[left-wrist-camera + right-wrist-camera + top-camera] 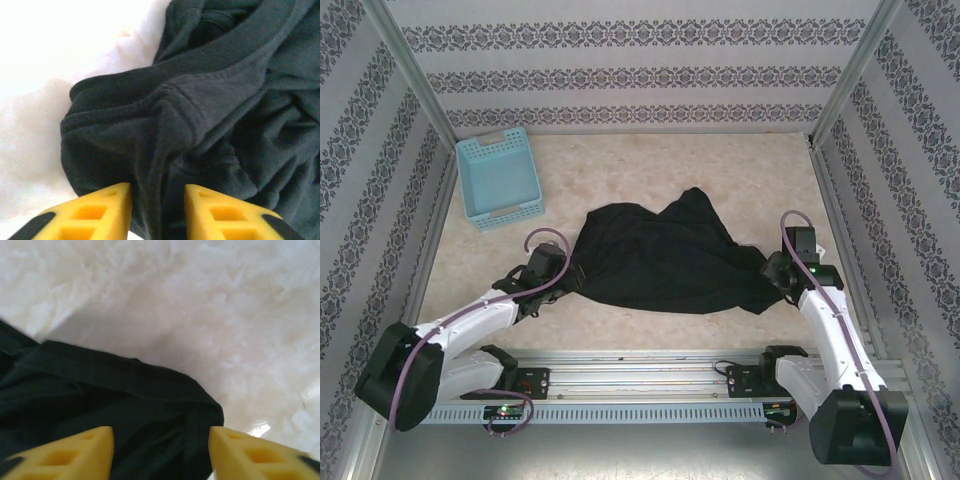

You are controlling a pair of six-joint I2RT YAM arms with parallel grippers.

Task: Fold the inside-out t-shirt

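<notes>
Spreading the t-shirt (665, 260) flat looks like the step in hand. It lies in a wrinkled black heap in the middle of the counter (650, 170), and no fold has been made yet.

The left gripper (157, 192) sits at the shirt's left edge. Its jaws are narrowly apart, and a ridge of cloth beside a seam runs up between them; the pads do not seem to pinch it. The right gripper (161, 435) is at the shirt's right edge with its jaws wide. It hangs over a rounded corner of dark cloth, with bare counter just beyond.

By my reading, each gripper next has to close on a clean outer edge and draw away from the other, so the cloth pulls taut and flat. The fabric is soft and layered, so a bite could catch more than one layer.

Both arms reach forward from their bases and angle inward, with the wrists low and tipped down toward the cloth. A blue basket (500, 178) stands well apart at the far left.
</notes>
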